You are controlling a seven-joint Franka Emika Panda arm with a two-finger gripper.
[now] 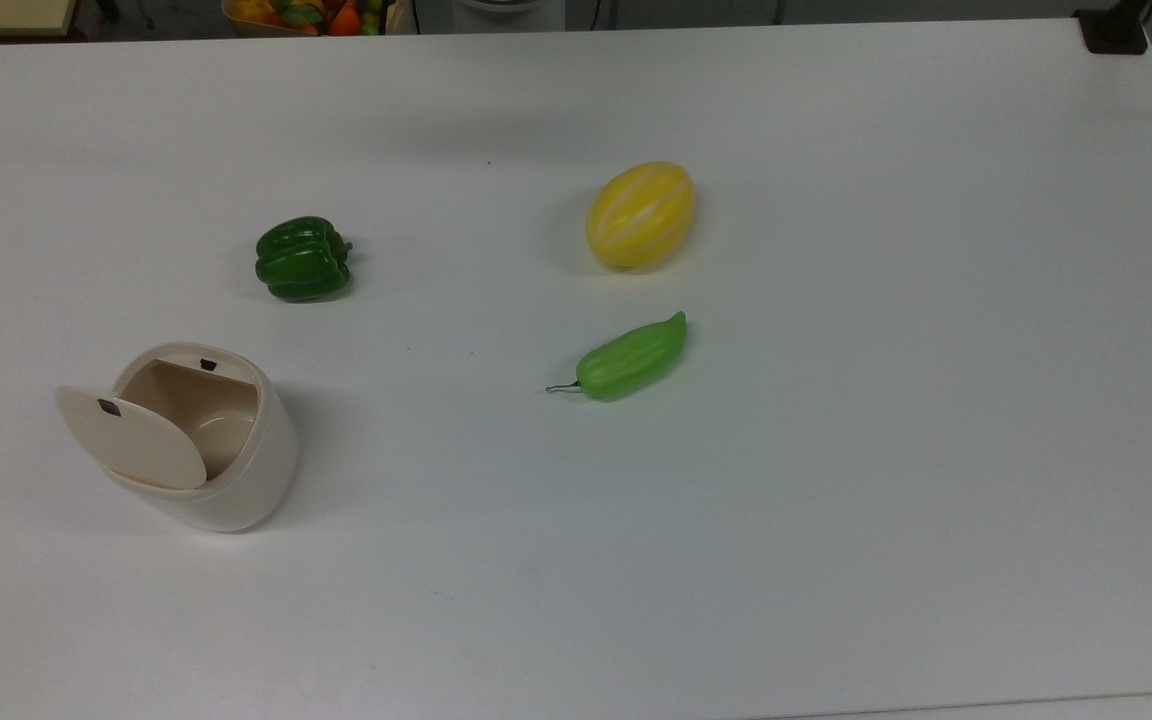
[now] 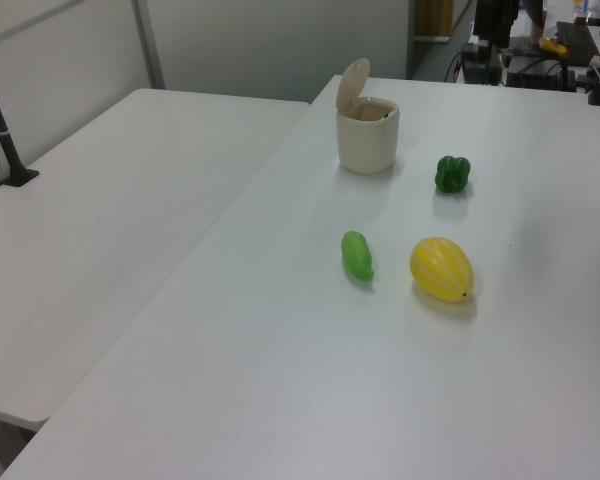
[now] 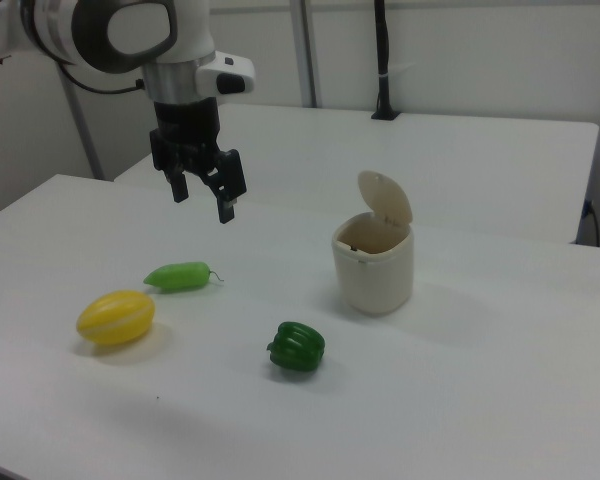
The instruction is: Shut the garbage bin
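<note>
Cream plastic garbage bin [image 1: 236,480] with hinged lid [image 1: 136,440] raised, upright on white tabletop [image 1: 836,500], dark green bell pepper [image 1: 302,259] near it, light green pepper [image 1: 631,358] and yellow striped melon [image 1: 641,214] farther off, gripper [image 3: 202,194] in the air above the tabletop, fingers [image 3: 226,205] spread apart, grasping nothing.

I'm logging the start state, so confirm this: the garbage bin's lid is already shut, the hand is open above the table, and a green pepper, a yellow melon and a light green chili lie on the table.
One detail is wrong: the garbage bin is not shut. Its lid stands up on its hinge, leaving the inside exposed, as the right view shows. The rest holds: the hand is open above the table, where the green pepper, yellow melon and light green chili lie.
</note>
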